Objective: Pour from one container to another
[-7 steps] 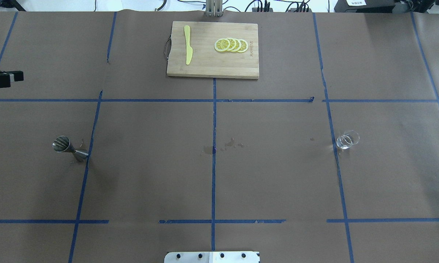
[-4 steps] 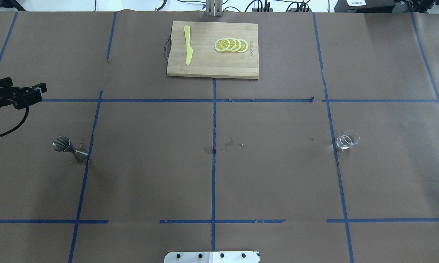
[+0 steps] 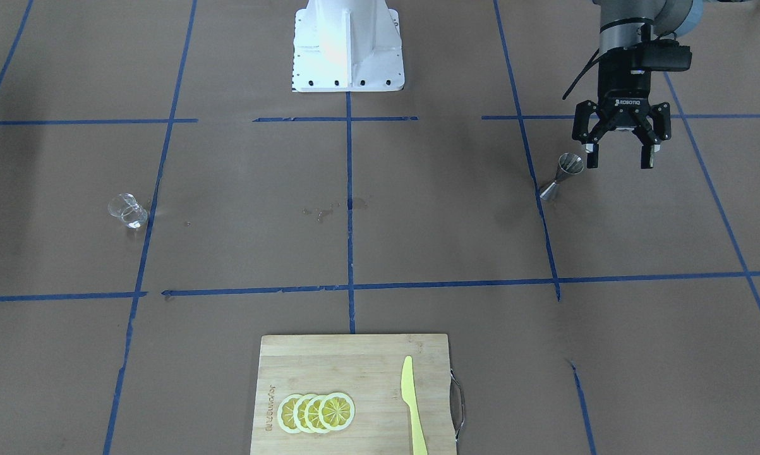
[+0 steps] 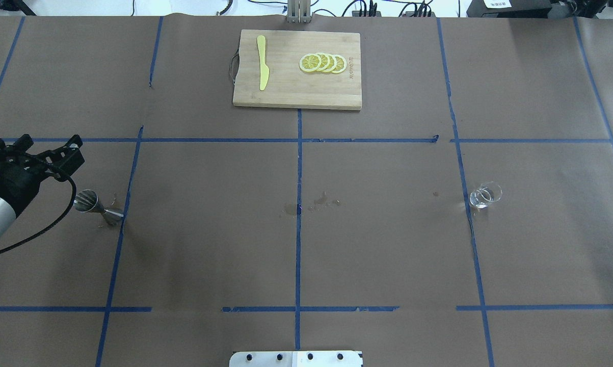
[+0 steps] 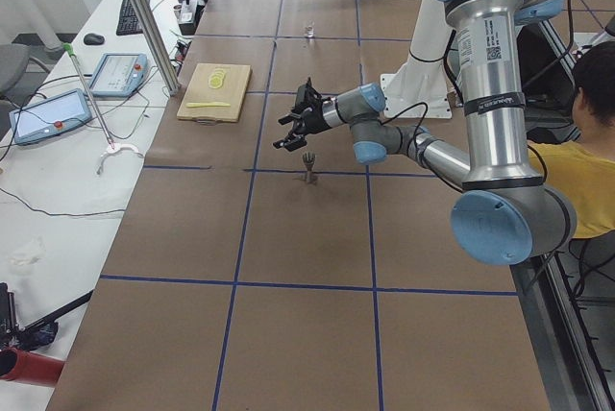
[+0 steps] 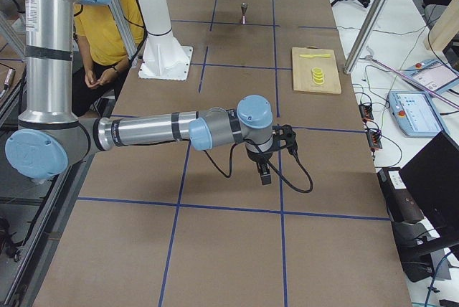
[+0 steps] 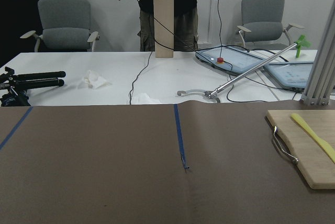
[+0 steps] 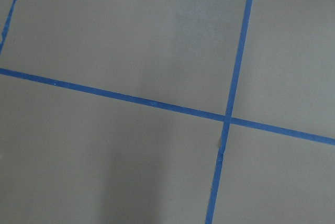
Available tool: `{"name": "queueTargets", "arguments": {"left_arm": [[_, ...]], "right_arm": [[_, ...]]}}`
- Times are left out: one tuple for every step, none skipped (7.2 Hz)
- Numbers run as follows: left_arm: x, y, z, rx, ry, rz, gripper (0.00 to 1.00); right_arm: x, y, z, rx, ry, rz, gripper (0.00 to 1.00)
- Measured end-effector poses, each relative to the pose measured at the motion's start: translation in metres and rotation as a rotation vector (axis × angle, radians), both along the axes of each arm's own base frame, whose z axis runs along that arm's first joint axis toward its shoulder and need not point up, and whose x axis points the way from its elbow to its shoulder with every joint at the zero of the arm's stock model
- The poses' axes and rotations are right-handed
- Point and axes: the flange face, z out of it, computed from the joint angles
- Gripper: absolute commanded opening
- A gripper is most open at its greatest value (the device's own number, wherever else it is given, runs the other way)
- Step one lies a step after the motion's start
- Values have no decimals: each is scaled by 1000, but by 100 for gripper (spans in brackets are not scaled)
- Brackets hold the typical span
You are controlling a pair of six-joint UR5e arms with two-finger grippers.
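Left tool [image 3: 620, 161] moved in | jaws spread | jigger [image 3: 562, 175] upright well below

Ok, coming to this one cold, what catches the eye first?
The left gripper, open, hangs well above and to one side of the steel jigger on the robot's left, not touching it. Far across on the robot's right stands the clear glass cup, alone. A cutting board with lemon slices and a yellow knife lies centred on the side opposite the robot.
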Motion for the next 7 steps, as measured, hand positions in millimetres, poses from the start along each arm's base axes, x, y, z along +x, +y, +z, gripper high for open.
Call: {"name": "queueTargets", "arguments": {"left_arm": [[15,8,16,-1,-3,-28,100],[28,16,30,-3,-6,-37,100],[39,25,37,-2,0,-39,100],[49,34,39,9,3,-42,100],[58,42,43,22,1,-50,100],[66,49,52,32,-5,-63,100],[73,54,61,41,-11,-71,100]], "right_arm": [[0,0,0,0,0,0,100],[0,0,0,0,0,0,100],[0,0,0,0,0,0,100],[0,0,0,-1,0,0,100],[0,0,0,-1,0,0,100],[0,0,1,-1,0,0,100],[0,0,1,-3,1,1,100]]}}
